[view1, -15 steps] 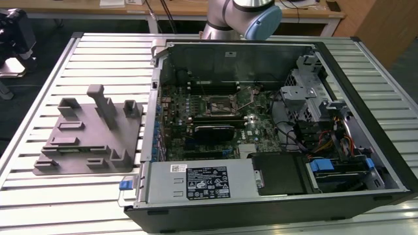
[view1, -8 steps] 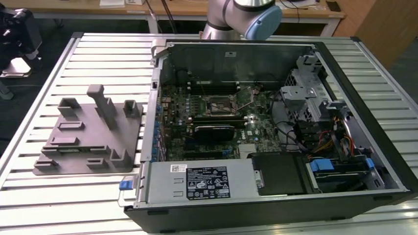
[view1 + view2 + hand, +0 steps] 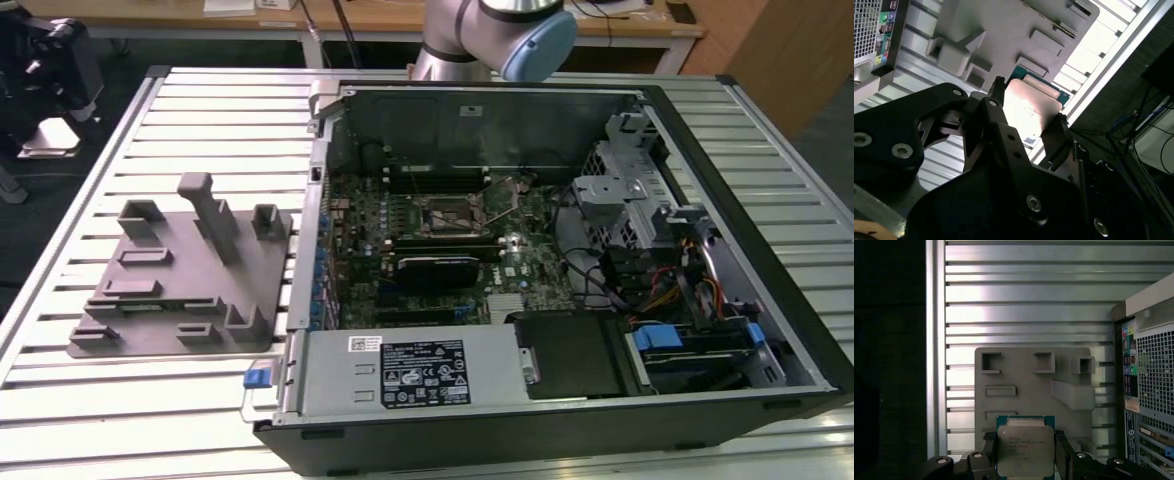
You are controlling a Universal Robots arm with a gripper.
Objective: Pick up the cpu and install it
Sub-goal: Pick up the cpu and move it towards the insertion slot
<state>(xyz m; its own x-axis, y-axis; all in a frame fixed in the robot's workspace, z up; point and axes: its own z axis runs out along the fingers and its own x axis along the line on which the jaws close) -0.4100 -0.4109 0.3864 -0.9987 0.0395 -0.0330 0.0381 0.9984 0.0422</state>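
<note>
Where the exterior view looks down on the desk (image 3: 214, 130), we see the grey holder tray (image 3: 174, 290) beside the open computer case (image 3: 467, 120), with the socket (image 3: 447, 212) mid-board. In the second wrist view the hand (image 3: 1029, 99) is clamped on the cpu (image 3: 1034, 112) by opposite edges, above the tray. In the first wrist view the chip sits square and level. We judge the carry needs that even, edge-only grip.

Readable text: none can be made out.
cpu (image 3: 1025, 450) top: a few faint lines of print in the first wrist view, too small to read.
black label (image 3: 424, 372) on the power supply (image 3: 334, 385): white print and symbols, illegible.
white sticker (image 3: 364, 343) beside it: dark marks, illegible.
rear panel (image 3: 1132, 390) of the computer case: small coloured markings, unreadable.
</note>
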